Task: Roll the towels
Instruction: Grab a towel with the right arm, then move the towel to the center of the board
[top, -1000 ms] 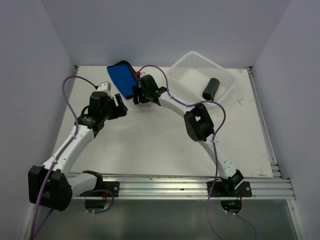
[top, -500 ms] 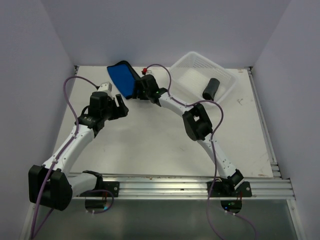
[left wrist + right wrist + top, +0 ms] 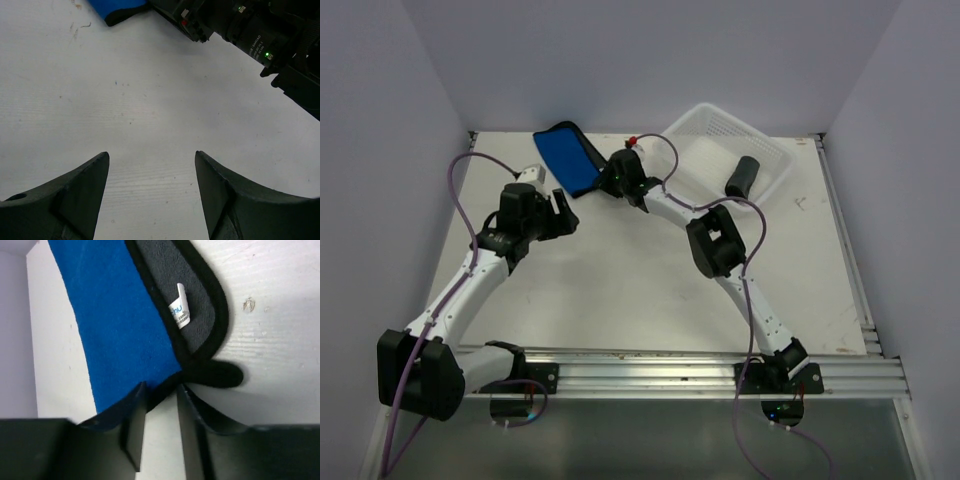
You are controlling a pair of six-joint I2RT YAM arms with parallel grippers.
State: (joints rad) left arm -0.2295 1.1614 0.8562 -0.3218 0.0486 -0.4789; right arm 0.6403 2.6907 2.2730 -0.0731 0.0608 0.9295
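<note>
Left gripper [image 3: 152,160]: jaws spread, nothing between them, above the white tabletop [image 3: 620,280]. Bright blue cloth towel with black edging [image 3: 115,325] lies at the far left-centre; one side is folded over, showing a grey underside and a white label [image 3: 181,307]. Right gripper [image 3: 160,395] is closing on its black-edged corner. Dark rolled towel [image 3: 741,177] lies in the white perforated plastic basket [image 3: 752,135], far right.

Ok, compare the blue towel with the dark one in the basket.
The blue towel lies mostly spread on the table; the dark towel is a tight roll in the basket. The blue towel is bright with black edging; the dark towel looks all black. The right gripper is closing on the blue towel's edge; nothing touches the dark towel. Both are small cloths at the table's far side.
</note>
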